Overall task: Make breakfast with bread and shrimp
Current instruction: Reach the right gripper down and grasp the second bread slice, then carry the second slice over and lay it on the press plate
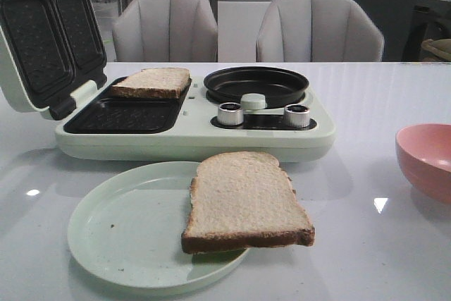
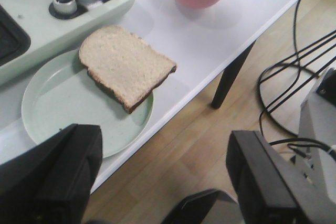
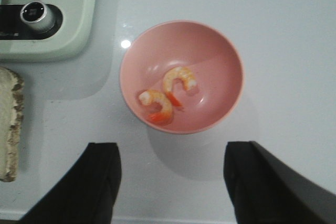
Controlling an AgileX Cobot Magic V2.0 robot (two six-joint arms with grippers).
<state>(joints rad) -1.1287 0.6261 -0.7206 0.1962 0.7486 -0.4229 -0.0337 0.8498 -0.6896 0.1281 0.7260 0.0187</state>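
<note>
- Here, you have two slices of bread: one slice (image 1: 151,82) lies in the rear well of the open breakfast maker (image 1: 190,135), and the second slice (image 1: 243,202) rests on the pale green plate (image 1: 120,230), with its right part hanging past the plate's rim.
- You can count two shrimp, both in the pink bowl (image 3: 220,51): one shrimp (image 3: 180,78) sits near the bowl's middle and the other shrimp (image 3: 156,106) lies just beside it, touching or nearly so.
- That single bowl stands on the white table (image 1: 380,103), to the right of the breakfast maker and apart from it.
- You see two sandwich wells under the raised lid (image 1: 46,33); the front one is bare.
- There is one round black pan (image 1: 256,84) on the maker's right half, with two silver knobs (image 1: 230,113) in front of it.
- Your left gripper (image 2: 165,182) hangs with its jaws spread wide and nothing between them, past the table's near edge over the wood floor.
- Your right gripper (image 3: 170,182) is likewise spread wide and empty, above the table beside the bowl.
- Two grey chairs (image 1: 165,26) stand behind the table.
</note>
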